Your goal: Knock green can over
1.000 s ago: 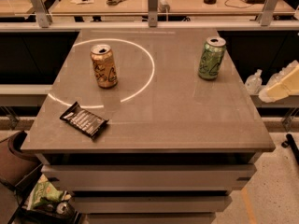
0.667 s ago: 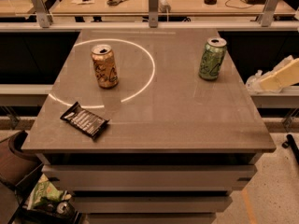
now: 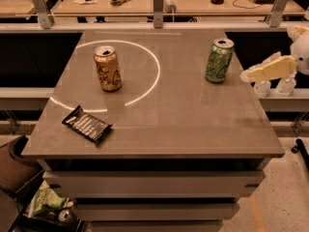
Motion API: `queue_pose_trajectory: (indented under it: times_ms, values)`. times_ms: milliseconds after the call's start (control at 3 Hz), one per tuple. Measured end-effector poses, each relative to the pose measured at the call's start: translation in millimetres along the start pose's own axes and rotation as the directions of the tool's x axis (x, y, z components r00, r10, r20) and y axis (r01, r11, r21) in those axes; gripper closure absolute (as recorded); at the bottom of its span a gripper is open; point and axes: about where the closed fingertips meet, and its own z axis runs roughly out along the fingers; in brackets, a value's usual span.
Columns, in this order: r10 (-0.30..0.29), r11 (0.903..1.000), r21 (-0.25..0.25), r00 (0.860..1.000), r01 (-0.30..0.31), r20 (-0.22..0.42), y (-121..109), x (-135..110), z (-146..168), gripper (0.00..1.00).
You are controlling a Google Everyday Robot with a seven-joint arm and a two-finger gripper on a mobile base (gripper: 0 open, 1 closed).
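Observation:
The green can (image 3: 219, 60) stands upright on the right rear part of the grey table (image 3: 159, 115). It is light green with dark squiggles and a silver top. My gripper (image 3: 248, 74) comes in from the right edge of the view, pale cream, with its tip just past the table's right edge. It is a short way to the right of the green can and apart from it.
A gold can (image 3: 107, 68) stands upright at the left rear. A dark snack bar wrapper (image 3: 87, 124) lies near the front left corner. Two small bottles (image 3: 273, 86) stand on a ledge to the right. A railing and a desk run behind.
My gripper has moved left, from the right edge of the view towards the green can. The cans and the wrapper have not moved.

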Motion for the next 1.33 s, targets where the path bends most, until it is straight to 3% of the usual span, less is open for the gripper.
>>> queue_pose_trajectory:
  times_ms: [333,667,1333]
  values:
    - [0.066,0.9973,-0.039,0.994,-0.062,0.091,4,2,30,0.00]
    - [0.140,0.9887,-0.077,0.977,-0.128,0.164,12,7,55,0.00]
    - [0.220,0.9747,-0.110,0.923,-0.194,0.317,14,11,86,0.00]
